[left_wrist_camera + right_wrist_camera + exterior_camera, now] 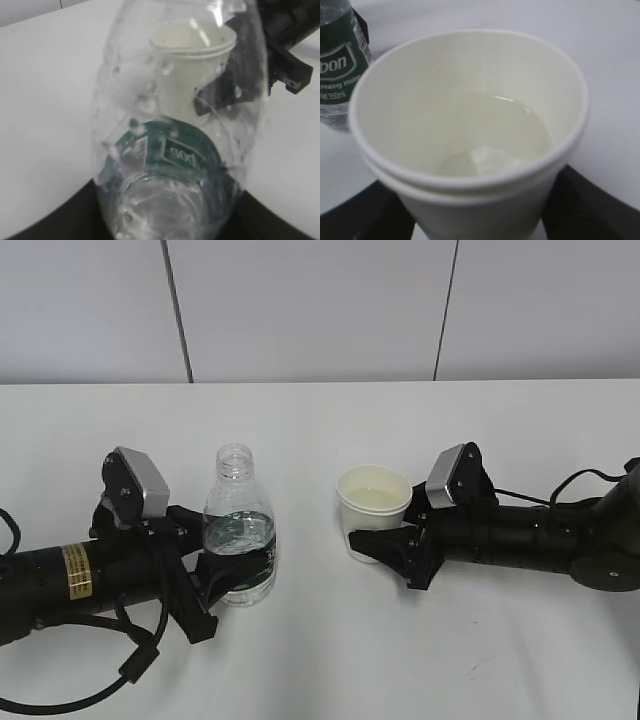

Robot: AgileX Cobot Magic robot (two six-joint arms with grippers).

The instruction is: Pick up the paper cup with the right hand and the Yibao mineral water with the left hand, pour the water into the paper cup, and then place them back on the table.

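Note:
The Yibao mineral water (pixel 238 530) is held upright and uncapped low over the table (pixel 320 420), part full. My left hand (pixel 225 585) moves low over the table, its fingers pressed on both sides of the bottle's lower body; in the left wrist view the bottle (pixel 170 150) fills the space between the jaws (pixel 165 220). The paper cup (pixel 373 510) stands upright to the bottle's right with water in it. My right hand (pixel 385 550) grips the cup's lower wall. The right wrist view shows the cup (pixel 470 125) between both fingers (pixel 477 215) and the bottle's label (pixel 340 65) at top left.
A grey panelled wall runs behind the table's far edge. A black cable (pixel 130 665) loops under the left arm at the front left. About a cup's width of bare tabletop separates bottle and cup.

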